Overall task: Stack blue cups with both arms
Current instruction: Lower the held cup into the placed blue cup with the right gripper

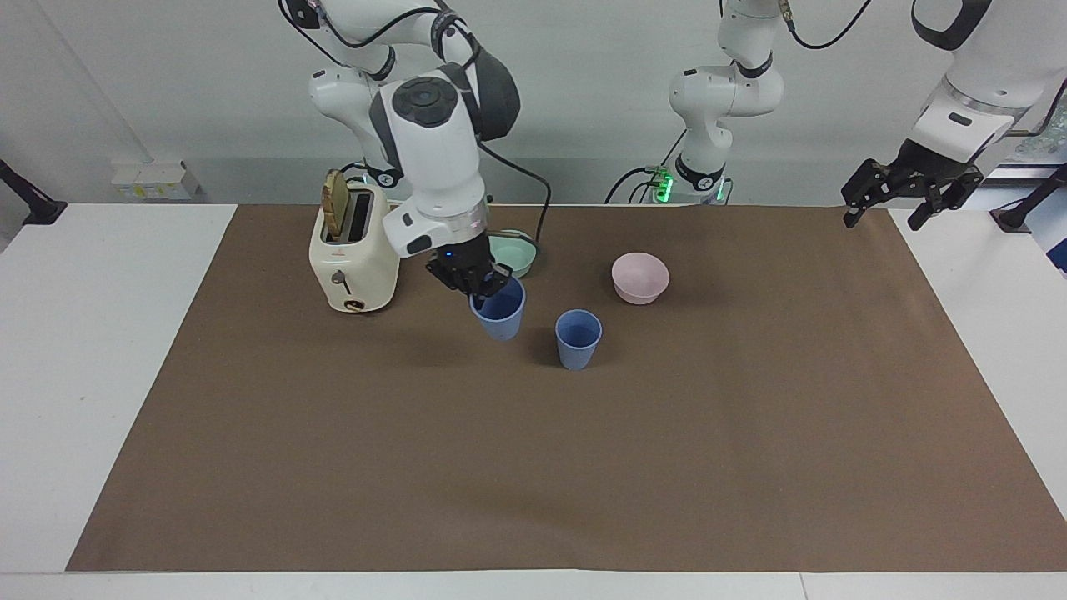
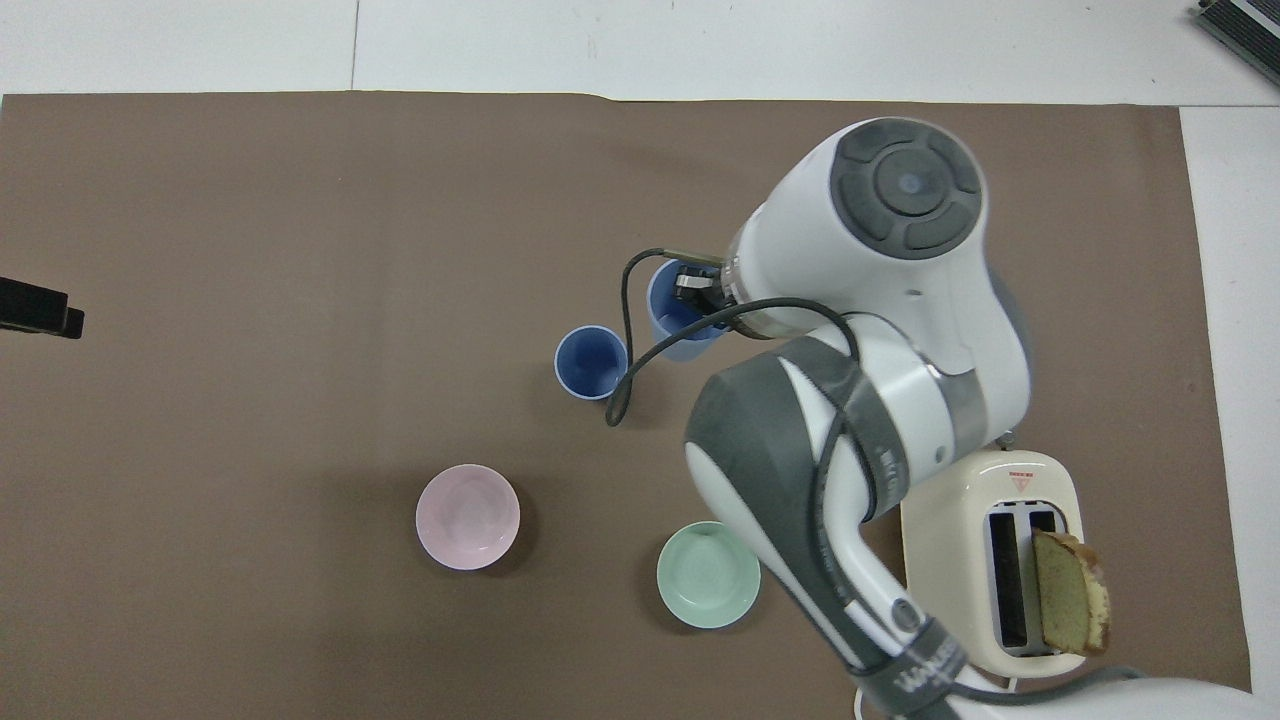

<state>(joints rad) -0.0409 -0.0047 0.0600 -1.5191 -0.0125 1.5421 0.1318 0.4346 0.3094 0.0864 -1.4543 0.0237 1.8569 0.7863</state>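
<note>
The right gripper [image 1: 477, 282] pinches the rim of one matte periwinkle-blue plastic tumbler [image 1: 499, 313], lifted over the brown mat [image 1: 583, 467] beside the second blue tumbler [image 1: 578, 338], which stands upright near the pink bowl [image 1: 639, 277] and mint-green bowl [image 2: 708, 574]; the cream toaster [image 1: 353, 250] stands toward the right arm's end; the left gripper [image 1: 904, 188] waits spread open over the mat's edge

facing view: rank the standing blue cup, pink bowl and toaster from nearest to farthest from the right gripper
From the right gripper, shut on the lifted blue cup:
1. Standing blue cup, beside the lifted one.
2. Toaster, toward the right arm's end.
3. Pink bowl, toward the left arm's end.
</note>
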